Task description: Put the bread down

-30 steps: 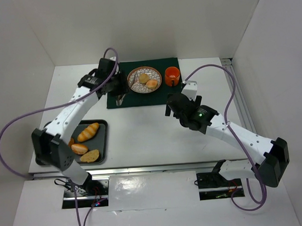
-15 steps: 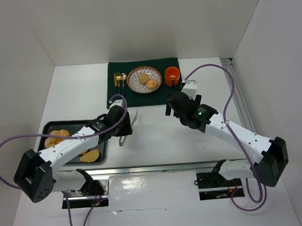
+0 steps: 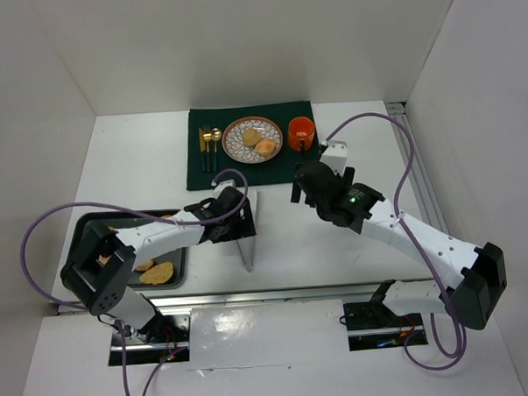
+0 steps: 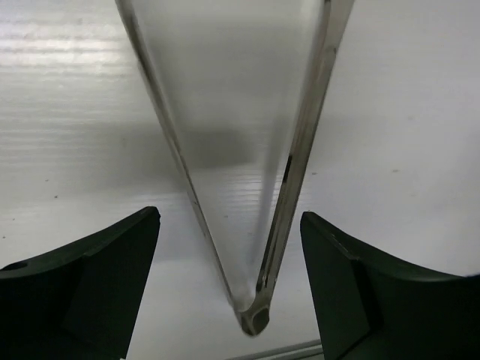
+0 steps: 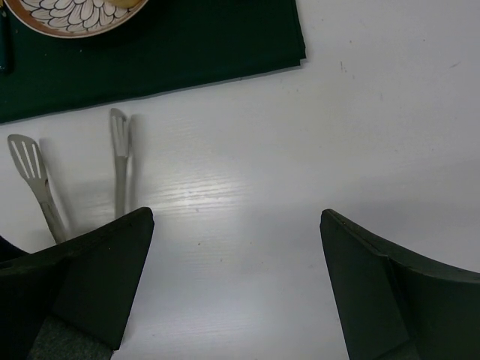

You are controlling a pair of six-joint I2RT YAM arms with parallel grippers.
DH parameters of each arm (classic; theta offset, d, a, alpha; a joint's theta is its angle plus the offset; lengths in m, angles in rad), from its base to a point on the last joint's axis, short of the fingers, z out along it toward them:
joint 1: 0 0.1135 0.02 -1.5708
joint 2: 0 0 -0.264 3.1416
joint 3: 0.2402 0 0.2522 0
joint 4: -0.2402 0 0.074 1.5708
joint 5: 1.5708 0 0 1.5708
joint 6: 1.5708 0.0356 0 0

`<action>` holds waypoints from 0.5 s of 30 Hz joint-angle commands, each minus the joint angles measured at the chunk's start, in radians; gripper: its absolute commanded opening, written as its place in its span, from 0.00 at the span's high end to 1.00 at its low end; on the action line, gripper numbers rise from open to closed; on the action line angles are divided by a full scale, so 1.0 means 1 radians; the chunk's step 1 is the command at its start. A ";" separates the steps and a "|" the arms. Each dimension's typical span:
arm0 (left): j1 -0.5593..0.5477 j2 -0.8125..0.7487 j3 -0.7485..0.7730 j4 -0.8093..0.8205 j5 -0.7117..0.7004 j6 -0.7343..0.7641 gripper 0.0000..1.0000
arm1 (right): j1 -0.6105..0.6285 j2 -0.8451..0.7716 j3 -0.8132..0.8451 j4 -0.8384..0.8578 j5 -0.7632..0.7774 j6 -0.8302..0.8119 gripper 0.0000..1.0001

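Two bread rolls [image 3: 254,141] lie on the patterned plate [image 3: 237,149] on the green mat [image 3: 284,166]. More bread [image 3: 158,273] lies on the black tray [image 3: 185,268] at the front left, partly hidden by my left arm. Metal tongs [image 3: 247,250] lie on the white table. My left gripper [image 3: 240,218] is open, its fingers either side of the tongs [image 4: 300,150] near their hinge, in the left wrist view [image 4: 229,217]. My right gripper [image 3: 299,189] is open and empty over bare table [image 5: 236,217], with the tongs' tips [image 5: 118,150] to its left.
An orange cup [image 3: 301,132] stands on the mat right of the plate. Gold cutlery [image 3: 209,143] lies on the mat's left side. White walls close in the table at the back and both sides.
My left arm came back from the mat with the tongs to the table's front middle. The tongs now lie on the table between its open fingers. The right arm has barely moved.
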 commanded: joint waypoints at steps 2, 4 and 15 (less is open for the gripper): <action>-0.016 -0.053 0.130 -0.089 -0.006 0.005 0.11 | -0.005 0.012 0.040 -0.021 -0.001 0.012 0.01; -0.016 -0.100 0.172 -0.147 -0.006 0.028 0.11 | -0.005 0.044 0.050 -0.021 -0.001 0.012 0.01; 0.059 -0.318 0.333 -0.410 -0.201 0.068 0.00 | -0.005 0.171 0.091 -0.090 -0.021 0.089 0.01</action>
